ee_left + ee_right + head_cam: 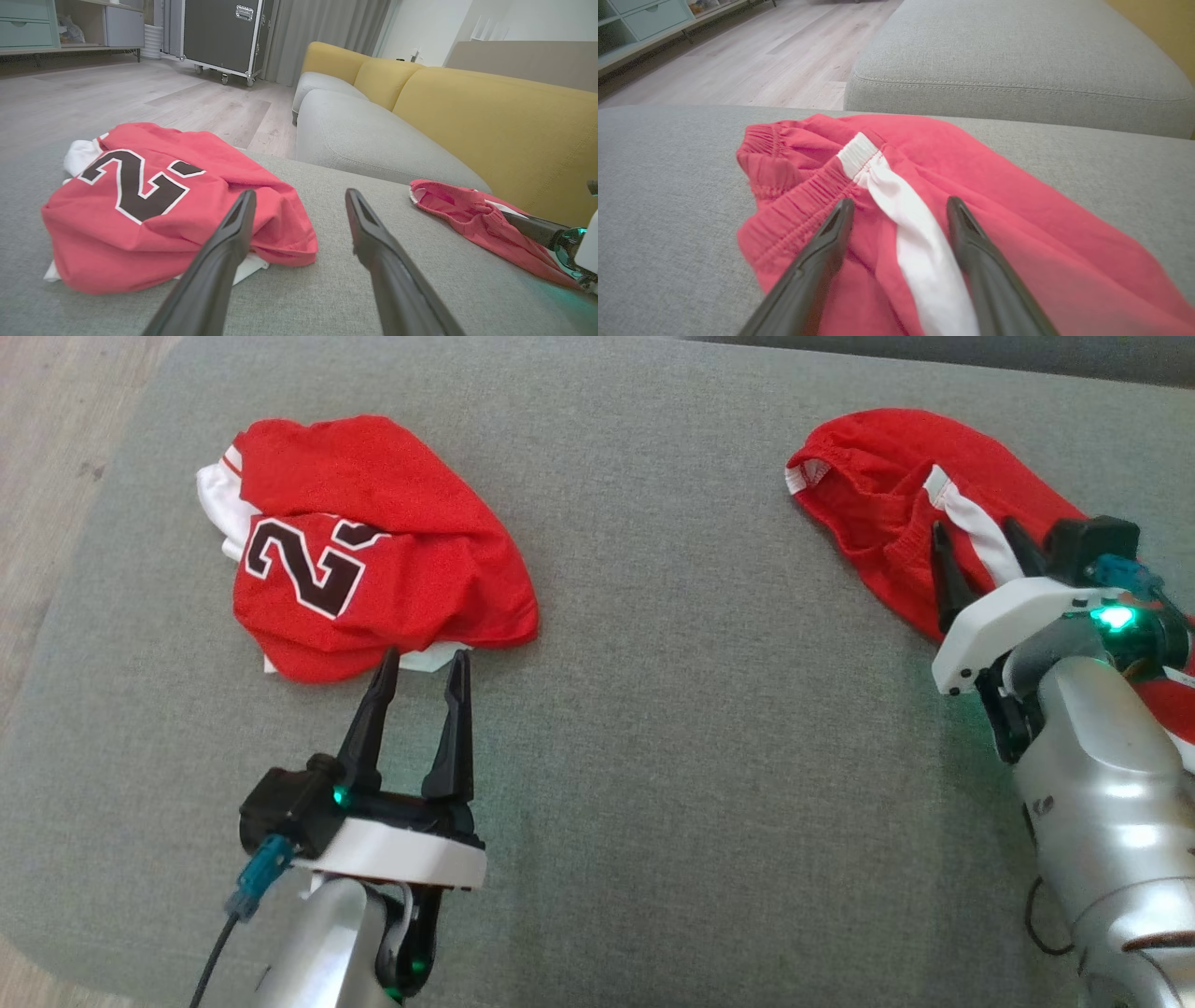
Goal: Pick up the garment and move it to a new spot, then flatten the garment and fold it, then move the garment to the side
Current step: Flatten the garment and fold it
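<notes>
Both hang released: my right claw (pixel 976 527) over the red shorts (pixel 878 467) at two o'clock, my left claw (pixel 425 658) by the jersey (pixel 373 523). Pickup comes next, I judge: lower, then clench.

L end effector (pixel 299 205) open, tips near crumpled jersey (pixel 154 205).

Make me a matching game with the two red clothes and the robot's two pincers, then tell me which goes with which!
Things:
1. jersey
2. shorts
3. left pincer
4. right pincer

States:
A. open, above the shorts' white stripe
B. crumpled, showing a black number
C. open, tips at the jersey's near edge
D. has an elastic waistband

Pairs: 1-B, 2-D, 3-C, 4-A.
</notes>
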